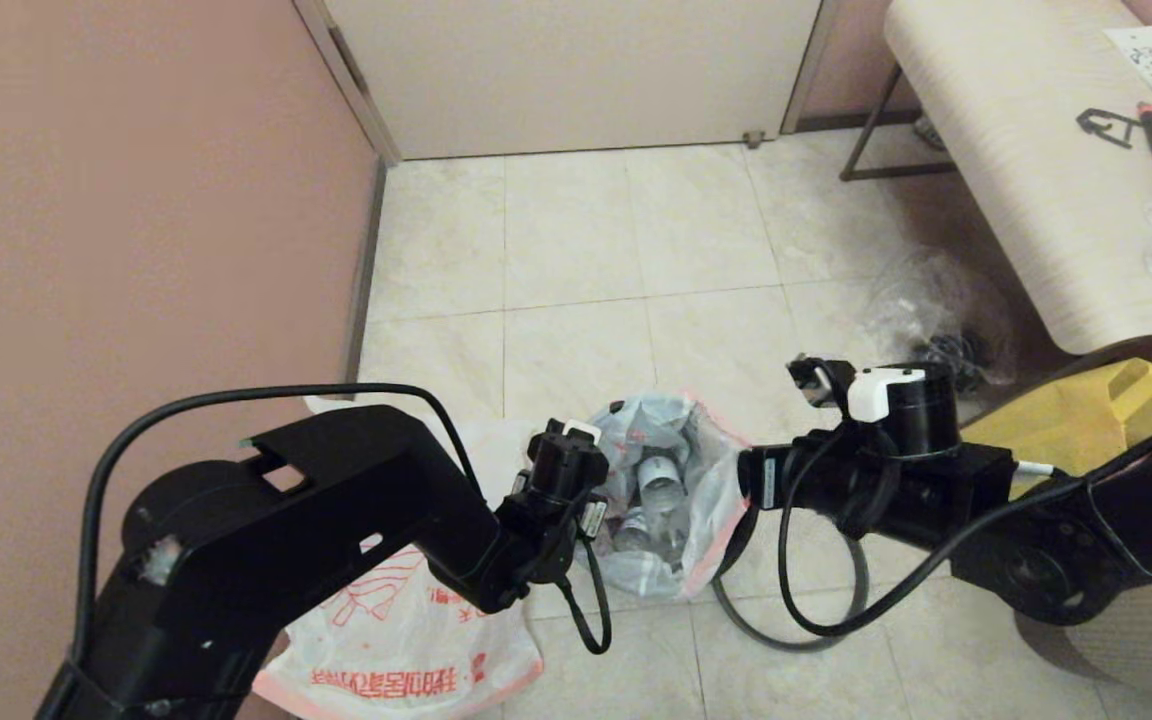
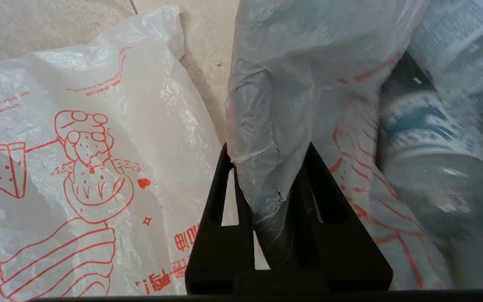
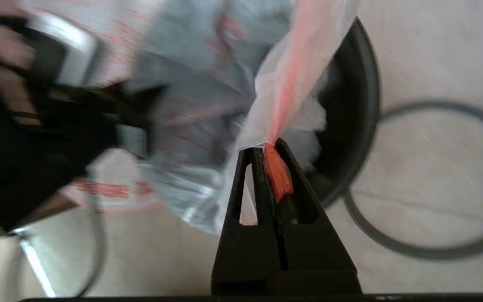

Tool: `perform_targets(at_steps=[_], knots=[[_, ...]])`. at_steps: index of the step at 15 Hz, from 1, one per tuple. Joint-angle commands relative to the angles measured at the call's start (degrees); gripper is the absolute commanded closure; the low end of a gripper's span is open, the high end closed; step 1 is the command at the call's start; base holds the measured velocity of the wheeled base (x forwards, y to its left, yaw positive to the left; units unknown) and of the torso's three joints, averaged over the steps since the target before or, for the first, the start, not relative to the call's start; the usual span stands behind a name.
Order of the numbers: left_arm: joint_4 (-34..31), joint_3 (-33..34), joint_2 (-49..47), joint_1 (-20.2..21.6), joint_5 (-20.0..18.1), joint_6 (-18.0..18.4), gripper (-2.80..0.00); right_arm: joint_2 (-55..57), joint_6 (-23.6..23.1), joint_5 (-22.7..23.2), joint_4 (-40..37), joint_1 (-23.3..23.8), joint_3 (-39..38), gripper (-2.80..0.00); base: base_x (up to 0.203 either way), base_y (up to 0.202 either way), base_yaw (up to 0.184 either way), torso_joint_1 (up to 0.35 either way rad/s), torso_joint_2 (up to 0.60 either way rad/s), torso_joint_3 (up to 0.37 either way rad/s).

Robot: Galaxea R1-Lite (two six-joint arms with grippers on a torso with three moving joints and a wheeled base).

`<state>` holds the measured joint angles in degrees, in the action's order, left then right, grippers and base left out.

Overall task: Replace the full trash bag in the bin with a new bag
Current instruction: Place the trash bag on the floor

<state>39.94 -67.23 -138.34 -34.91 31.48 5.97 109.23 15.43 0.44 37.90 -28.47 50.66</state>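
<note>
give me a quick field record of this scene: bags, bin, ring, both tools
full trash bag: bulging with clear bottles, gripped on opposite sides of its mouth
left tool: shut on a bunched fold of the full bag
right tool: shut on the bag's pink-orange rim band
bin: black, beneath the full bag, mostly hidden by it
dark-grey ring: off the bin, lying on the tile floor beside it
new bag: flat on the floor under the left arm, cartoon side up

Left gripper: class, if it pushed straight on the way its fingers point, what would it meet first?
Probably the full trash bag: the left gripper is already shut on a fold of it, with bottles just beyond. Depth is unclear.
</note>
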Motion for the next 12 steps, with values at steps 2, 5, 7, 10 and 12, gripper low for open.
perform_targets(at_steps=[2,5,7,10,12], knots=[[0.24,-0.01,0.41,0.02,0.25,0.09,0.0,-5.33,-0.12,0.3,0.13,-0.99,0.05,0.0,0.0,0.0,0.0,0.0,0.0,0.0],[0.23,-0.01,0.62,0.02,0.34,0.19,0.0,-9.34,-0.66,0.35,-3.26,-2.64,0.75,0.0,0.0,0.0,0.0,0.0,0.0,0.0],[0.12,-0.92,0.56,0.02,0.47,0.5,0.0,-11.24,-1.06,0.35,-5.94,-4.27,1.44,0.0,0.0,0.0,0.0,0.0,0.0,0.0],[0.33,-2.04,0.43,0.39,1.34,2.67,0.0,-12.91,-1.02,0.44,-6.0,-5.01,1.46,0.0,0.0,0.0,0.0,0.0,0.0,0.0],[0.41,-3.34,-0.26,0.64,3.68,2.9,0.0,-14.13,-1.02,0.79,-6.0,-5.1,1.37,0.0,0.0,0.0,0.0,0.0,0.0,0.0]])
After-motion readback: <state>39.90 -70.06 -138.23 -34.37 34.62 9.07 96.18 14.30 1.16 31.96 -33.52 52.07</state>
